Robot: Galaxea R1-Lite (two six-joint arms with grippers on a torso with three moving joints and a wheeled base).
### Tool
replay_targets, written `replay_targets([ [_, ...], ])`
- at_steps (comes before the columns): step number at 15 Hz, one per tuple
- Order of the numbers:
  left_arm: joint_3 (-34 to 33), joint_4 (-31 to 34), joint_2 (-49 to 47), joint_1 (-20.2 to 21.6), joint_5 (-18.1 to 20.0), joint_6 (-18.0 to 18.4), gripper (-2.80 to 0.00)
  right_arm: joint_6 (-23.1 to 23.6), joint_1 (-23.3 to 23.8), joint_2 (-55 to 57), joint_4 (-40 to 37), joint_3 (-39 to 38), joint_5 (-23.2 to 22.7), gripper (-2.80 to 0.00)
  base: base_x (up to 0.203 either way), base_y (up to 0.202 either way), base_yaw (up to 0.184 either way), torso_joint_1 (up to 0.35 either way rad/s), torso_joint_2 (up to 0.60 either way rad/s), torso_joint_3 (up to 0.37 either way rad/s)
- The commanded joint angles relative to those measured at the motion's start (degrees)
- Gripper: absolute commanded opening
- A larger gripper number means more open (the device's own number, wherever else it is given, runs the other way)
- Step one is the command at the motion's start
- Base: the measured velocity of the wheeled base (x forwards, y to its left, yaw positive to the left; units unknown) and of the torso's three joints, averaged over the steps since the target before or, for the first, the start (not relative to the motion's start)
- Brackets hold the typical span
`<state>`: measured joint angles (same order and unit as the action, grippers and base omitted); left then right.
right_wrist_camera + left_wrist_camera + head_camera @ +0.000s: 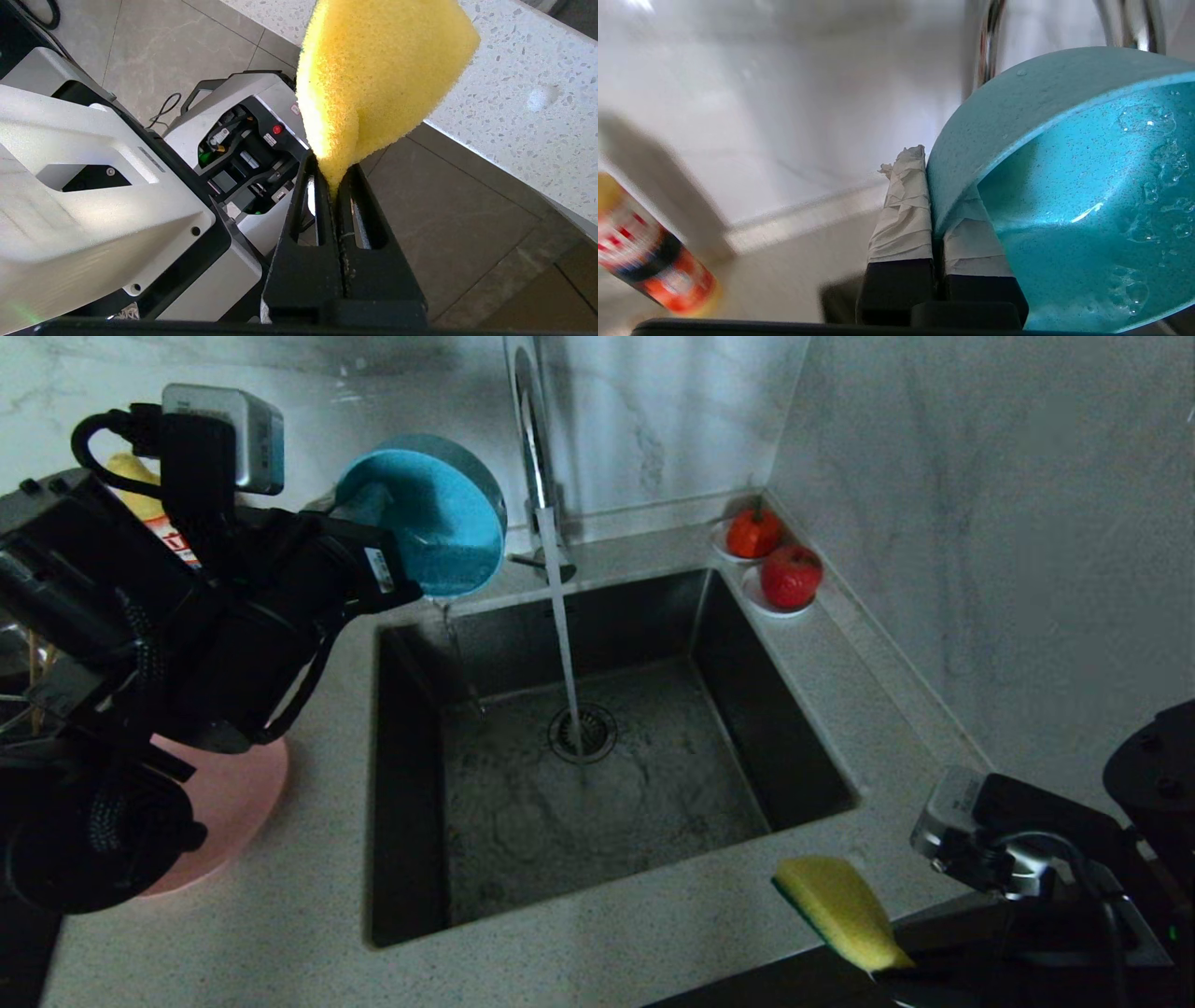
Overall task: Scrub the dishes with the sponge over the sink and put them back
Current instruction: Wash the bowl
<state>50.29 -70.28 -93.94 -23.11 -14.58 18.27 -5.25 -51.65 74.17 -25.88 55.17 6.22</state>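
The teal-blue bowl (429, 518) is tipped on its side above the sink's (411, 784) back left corner, and water drips from it. My left gripper (366, 527) (931, 196) is shut on the bowl's rim (1017, 107), one taped finger inside and one outside. At the front right, off the counter's edge, my right gripper (887, 973) (334, 182) is shut on a corner of the yellow sponge (840, 910) (373, 70). The pink plate (233, 803) lies on the counter at the left, partly hidden by my left arm. Thin wooden chopsticks (35, 686) barely show behind that arm.
Water runs from the chrome faucet (532, 439) onto the drain strainer (581, 733). Two red fruits (754, 532) (791, 576) sit on small white saucers in the back right corner. A yellow bottle (140, 499) (649, 261) stands behind my left arm. A wall rises on the right.
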Motion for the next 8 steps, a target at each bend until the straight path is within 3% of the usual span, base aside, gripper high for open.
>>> replay_targets([
  [1,-0.54,-3.74,-0.89,0.00,-0.05,2.11,-2.80,-0.02,-0.03,0.28,0.02,-0.07,0.02,-2.80,0.000,0.000,0.000,0.000,0.00,0.000],
  [8,-1.33,-10.00,-0.63,-0.12,0.26,4.83,-2.80,-0.02,-0.03,0.67,1.45,-0.51,0.11,-2.80,0.000,0.000,0.000,0.000,0.00,0.000],
])
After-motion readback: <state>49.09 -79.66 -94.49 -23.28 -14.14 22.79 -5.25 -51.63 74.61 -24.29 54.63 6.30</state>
